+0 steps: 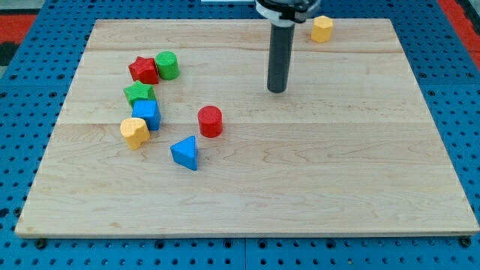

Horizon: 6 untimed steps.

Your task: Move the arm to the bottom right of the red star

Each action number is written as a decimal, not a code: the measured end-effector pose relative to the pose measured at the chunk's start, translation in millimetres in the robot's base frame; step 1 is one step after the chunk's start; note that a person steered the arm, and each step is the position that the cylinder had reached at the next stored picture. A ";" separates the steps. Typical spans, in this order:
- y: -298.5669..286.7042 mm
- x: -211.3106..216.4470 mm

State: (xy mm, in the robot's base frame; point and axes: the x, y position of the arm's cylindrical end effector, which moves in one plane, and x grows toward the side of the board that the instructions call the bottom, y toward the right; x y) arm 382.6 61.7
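Note:
The red star [142, 70] lies at the upper left of the wooden board [337, 172], touching a green cylinder [167, 65] on its right. My tip [277, 90] rests on the board well to the right of the red star and slightly lower, with the green cylinder and open wood between them. The rod rises from the tip to the view's top.
A green star [139, 93], a blue cube [147, 113] and a yellow block [134, 132] run in a line below the red star. A red cylinder [210, 121] and a blue triangular block [185, 153] lie lower, nearer the middle. A yellow block [322, 28] sits at the top right.

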 end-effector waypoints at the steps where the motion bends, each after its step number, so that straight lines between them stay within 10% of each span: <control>1: 26.2 16.4; 3: 26.3 105.2; 6: -120.3 92.7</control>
State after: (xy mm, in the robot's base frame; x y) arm 475.3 -58.6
